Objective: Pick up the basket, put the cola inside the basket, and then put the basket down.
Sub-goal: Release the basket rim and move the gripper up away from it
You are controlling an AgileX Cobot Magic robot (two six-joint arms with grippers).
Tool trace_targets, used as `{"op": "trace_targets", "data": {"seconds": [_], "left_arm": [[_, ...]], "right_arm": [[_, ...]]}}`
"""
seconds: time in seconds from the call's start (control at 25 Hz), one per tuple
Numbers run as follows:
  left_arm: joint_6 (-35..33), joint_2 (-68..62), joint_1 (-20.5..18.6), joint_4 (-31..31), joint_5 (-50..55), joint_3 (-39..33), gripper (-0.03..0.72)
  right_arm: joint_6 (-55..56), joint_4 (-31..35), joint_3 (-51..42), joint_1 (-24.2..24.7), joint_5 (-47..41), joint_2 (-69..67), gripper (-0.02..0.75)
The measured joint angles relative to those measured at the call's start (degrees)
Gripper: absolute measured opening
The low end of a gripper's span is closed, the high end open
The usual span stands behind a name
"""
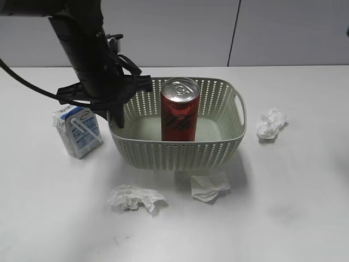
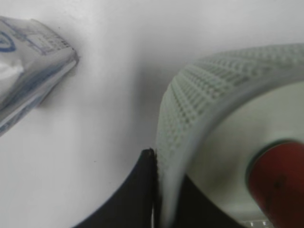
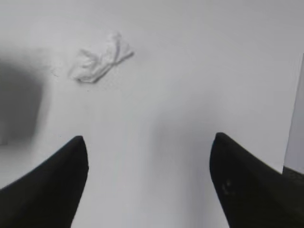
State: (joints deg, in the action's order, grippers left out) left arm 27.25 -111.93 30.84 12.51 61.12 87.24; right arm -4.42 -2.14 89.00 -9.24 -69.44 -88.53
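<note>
The pale green basket [image 1: 180, 153] is held a little above the white table in the middle of the exterior view. The red cola can [image 1: 179, 112] stands upright inside it. My left gripper [image 1: 117, 117] is shut on the basket's left wall, one finger outside and one inside. In the left wrist view the basket wall [image 2: 190, 109] runs between my left gripper's black fingers [image 2: 164, 190], and the cola [image 2: 280, 180] shows blurred at the lower right. My right gripper [image 3: 149, 147] is open and empty over bare table, out of the exterior view.
A blue-and-white drink carton [image 1: 78, 130] stands just left of the basket; it also shows in the left wrist view [image 2: 28, 66]. Crumpled tissues lie in front of the basket [image 1: 133, 196], [image 1: 208, 186] and to its right [image 1: 271, 123]. One tissue shows in the right wrist view [image 3: 97, 61].
</note>
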Motion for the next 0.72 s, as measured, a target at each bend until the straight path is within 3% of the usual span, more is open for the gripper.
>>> {"op": "trace_targets", "data": {"seconds": [0.16, 0.44, 0.72], "left_arm": [[-0.1, 0.0, 0.0, 0.2, 0.2, 0.0, 0.005], [-0.1, 0.0, 0.0, 0.3, 0.6, 0.0, 0.005], [-0.1, 0.0, 0.0, 0.5, 0.6, 0.0, 0.005]], "right_arm": [[-0.2, 1.1, -6.1, 3.4, 0.0, 5.9, 0.599], [-0.3, 2.1, -21.6, 3.5, 0.4, 21.2, 0.595], [-0.3, 2.1, -41.7, 3.5, 6.3, 39.4, 0.594]]}}
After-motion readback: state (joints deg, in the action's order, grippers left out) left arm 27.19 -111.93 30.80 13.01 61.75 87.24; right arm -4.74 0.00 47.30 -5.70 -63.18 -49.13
